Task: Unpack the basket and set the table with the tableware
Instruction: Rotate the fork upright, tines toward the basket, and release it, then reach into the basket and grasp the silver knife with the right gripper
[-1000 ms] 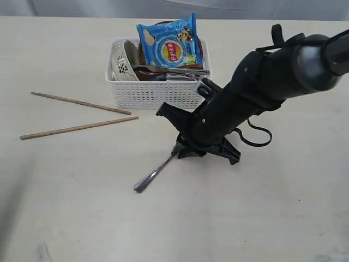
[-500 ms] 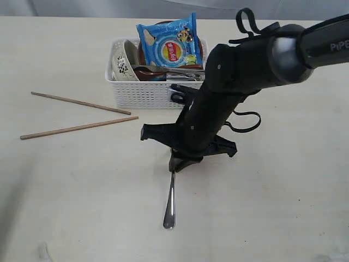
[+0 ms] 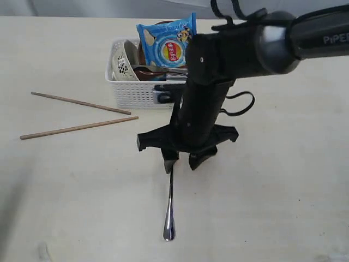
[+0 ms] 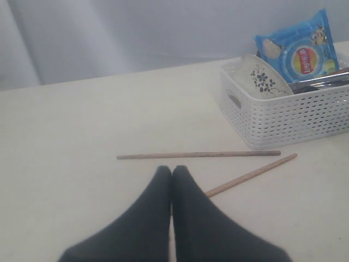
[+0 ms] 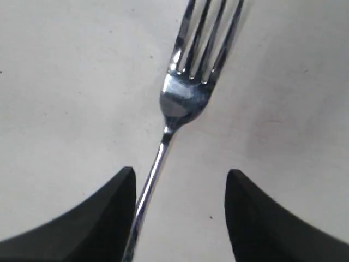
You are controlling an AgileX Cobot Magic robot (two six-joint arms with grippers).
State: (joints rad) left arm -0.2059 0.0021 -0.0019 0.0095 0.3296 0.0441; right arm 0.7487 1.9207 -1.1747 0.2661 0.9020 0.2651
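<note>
A steel fork (image 3: 169, 210) lies flat on the table (image 3: 272, 207), handle toward the front edge. My right gripper (image 3: 182, 162) stands open just over its tine end. In the right wrist view the fork (image 5: 184, 95) lies free on the tabletop, its shaft running close beside one finger (image 5: 112, 213) of the right gripper (image 5: 180, 177). The white basket (image 3: 143, 94) holds a floral bowl (image 3: 123, 60) and steel cutlery (image 3: 177, 71). Two chopsticks (image 3: 80, 103) (image 3: 79, 127) lie left of it. My left gripper (image 4: 172, 170) is shut and empty, held high above the table.
A blue chips bag (image 3: 170, 46) stands in the basket's back half, with a red-brown plate (image 3: 141, 54) behind it. The right arm (image 3: 229, 60) reaches over the basket's front right corner.
The right gripper rotated, turning the fork from a slant to point at the front edge. Its jaws then opened and the fork now lies free.
</note>
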